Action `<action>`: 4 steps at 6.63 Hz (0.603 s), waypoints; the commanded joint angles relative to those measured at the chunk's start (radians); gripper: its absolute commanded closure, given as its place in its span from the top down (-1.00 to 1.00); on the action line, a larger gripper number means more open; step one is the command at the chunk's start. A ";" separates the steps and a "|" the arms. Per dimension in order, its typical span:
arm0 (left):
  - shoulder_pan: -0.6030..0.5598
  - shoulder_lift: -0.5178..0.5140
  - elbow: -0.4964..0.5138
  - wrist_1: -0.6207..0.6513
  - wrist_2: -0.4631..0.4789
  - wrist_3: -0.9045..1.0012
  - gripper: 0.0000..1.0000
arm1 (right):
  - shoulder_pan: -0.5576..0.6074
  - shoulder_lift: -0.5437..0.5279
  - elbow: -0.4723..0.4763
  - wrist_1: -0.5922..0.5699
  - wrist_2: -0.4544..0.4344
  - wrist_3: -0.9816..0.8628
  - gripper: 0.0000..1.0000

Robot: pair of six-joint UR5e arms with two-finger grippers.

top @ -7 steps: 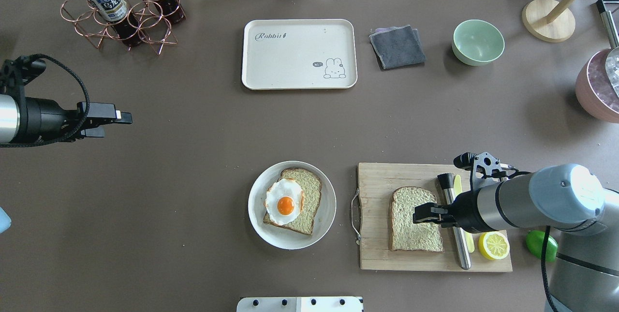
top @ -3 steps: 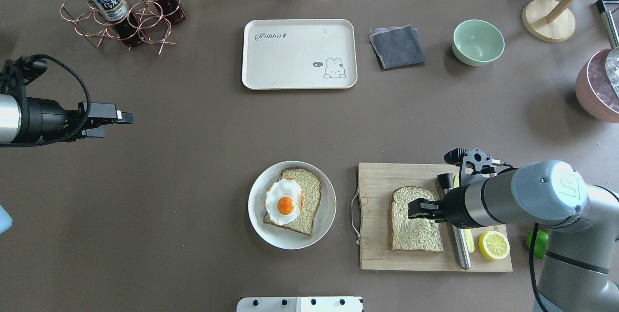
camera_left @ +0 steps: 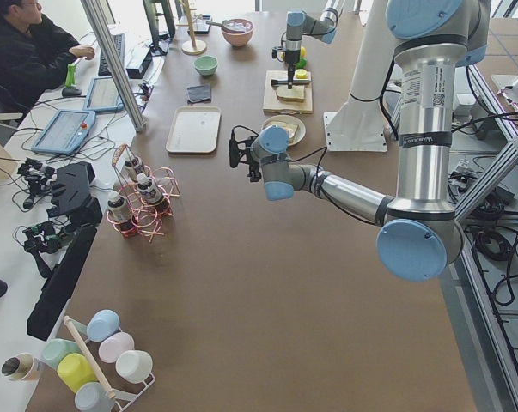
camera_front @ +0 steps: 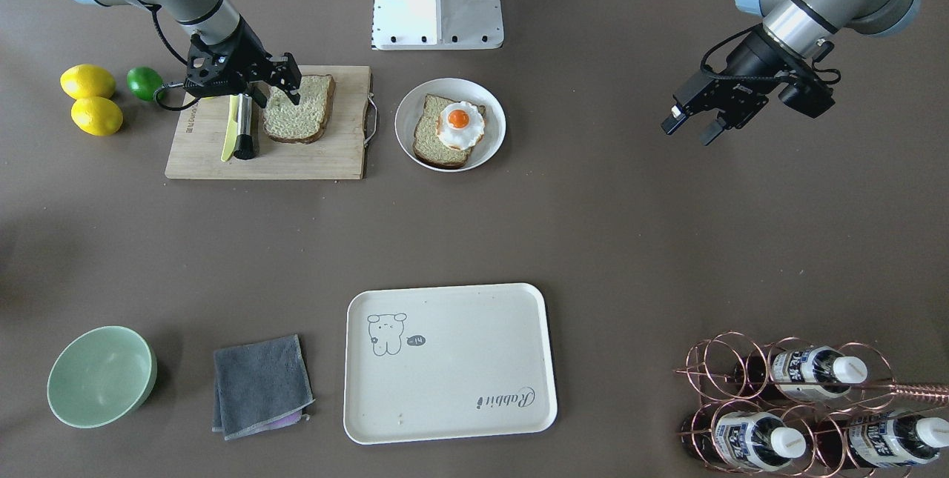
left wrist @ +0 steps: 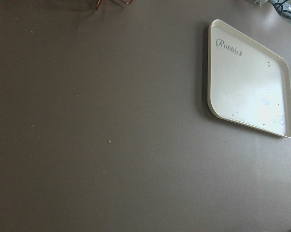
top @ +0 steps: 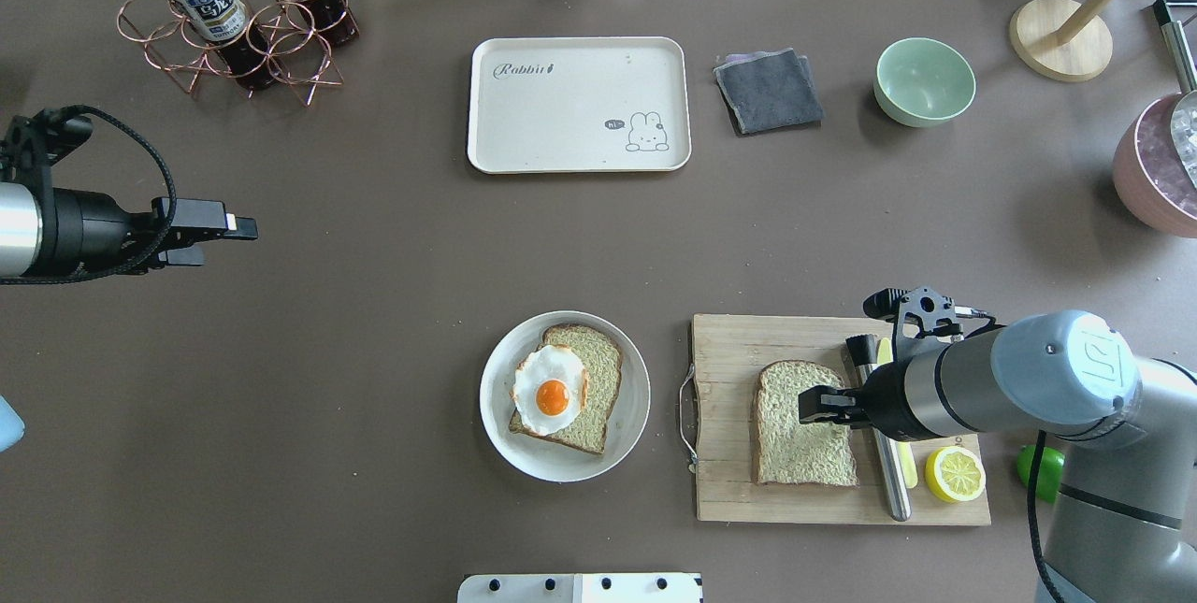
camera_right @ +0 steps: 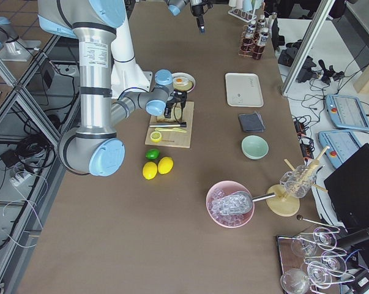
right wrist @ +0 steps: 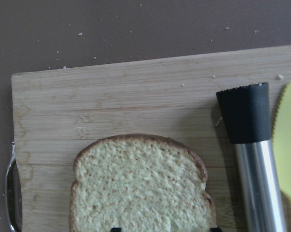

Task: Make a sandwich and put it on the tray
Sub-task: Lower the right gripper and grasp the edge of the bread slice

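One bread slice (top: 804, 453) lies on the wooden cutting board (top: 739, 491), also in the right wrist view (right wrist: 140, 188). My right gripper (top: 806, 405) is open just above this slice's near half, both fingers over it. The other bread slice (top: 598, 379) lies on the round white plate (top: 496, 425) with the fried egg (top: 552, 390) on top. The cream tray (top: 561, 107) is empty at the far middle; it also shows in the left wrist view (left wrist: 246, 77). My left gripper (top: 238, 229) is open and empty, high over the bare left side of the table.
A steel-handled tool (top: 888, 453) and a yellow knife lie on the board right of the slice, with a lemon half (top: 955, 474) and a lime (top: 1038, 467) beyond. A grey cloth (top: 769, 91), green bowl (top: 924, 81), bottle rack (top: 234, 14) and pink bowl (top: 1155, 164) stand around the far edges.
My right gripper has hardly moved over the bread slice on the board, but its arm has swung a little. The left arm has not moved.
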 commanded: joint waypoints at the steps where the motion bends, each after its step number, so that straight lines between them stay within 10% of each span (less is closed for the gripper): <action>1: 0.002 -0.001 0.000 0.000 0.000 0.000 0.96 | -0.001 -0.010 -0.005 -0.002 -0.002 -0.004 0.36; 3: 0.002 -0.001 0.000 0.000 0.000 0.002 0.96 | -0.030 -0.008 -0.017 -0.002 -0.043 -0.004 0.32; 4: 0.002 -0.001 0.000 0.000 0.000 0.002 0.96 | -0.031 -0.008 -0.017 -0.002 -0.046 -0.003 -0.12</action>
